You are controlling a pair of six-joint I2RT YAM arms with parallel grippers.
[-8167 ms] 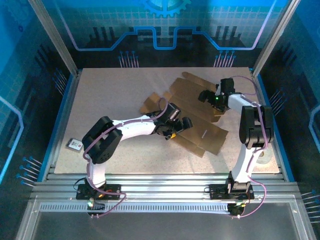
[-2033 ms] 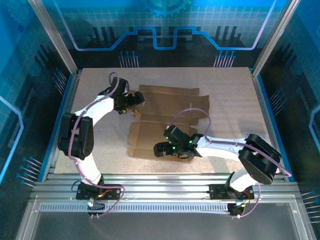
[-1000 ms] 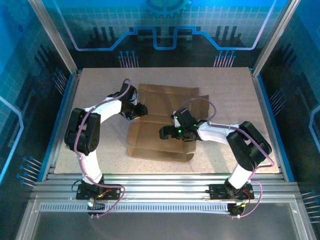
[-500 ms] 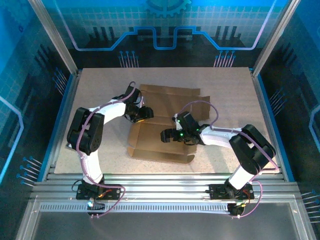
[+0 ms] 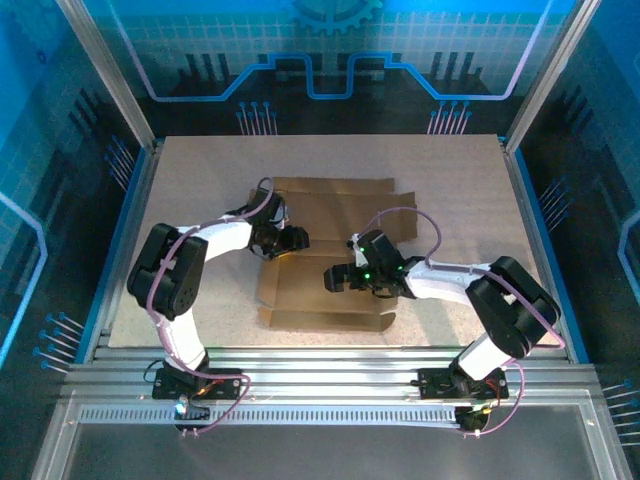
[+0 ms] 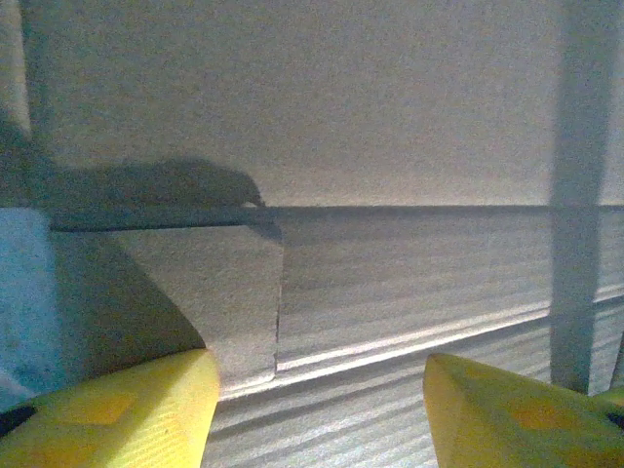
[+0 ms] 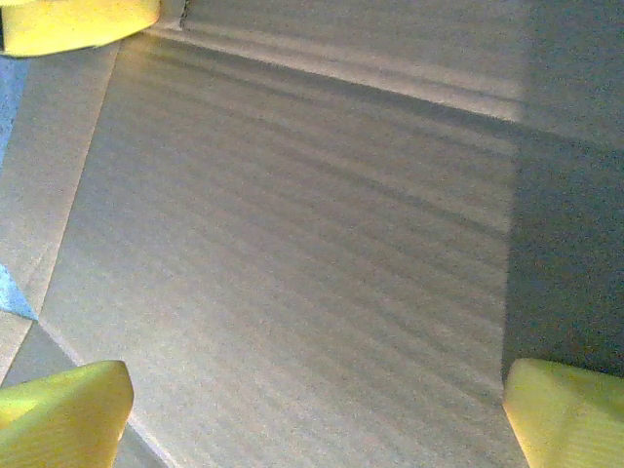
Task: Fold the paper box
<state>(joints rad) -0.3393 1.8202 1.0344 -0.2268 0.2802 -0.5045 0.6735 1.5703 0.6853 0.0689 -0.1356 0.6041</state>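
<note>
- Box (image 5: 340, 210): a brown die-cut sheet lying mostly flat at the middle of the table (image 5: 200, 180), between the two arms. Its creased panels run side to side, with a narrow strip (image 5: 320, 320) along the near edge.
- Left gripper (image 5: 287, 241): low over the sheet's left part, near a crease. In the wrist view its yellow fingers (image 6: 107, 400) stand wide apart over corrugated board, and nothing is gripped.
- Right gripper (image 5: 336, 279): over the middle panel, pointing left. Its fingers (image 7: 58, 414) are likewise spread wide above bare cardboard, and nothing is gripped.
- Handling, as judged: the board looks light and stiff across the flutes, yet should bend readily along its scored lines. It probably slides on the table when pushed, so one arm should pin a panel while the other lifts.
- Hold: a thin free edge or flap suits a pinch. Flat panel faces offer nothing to close on, and hard squeezing may crush the corrugation.
</note>
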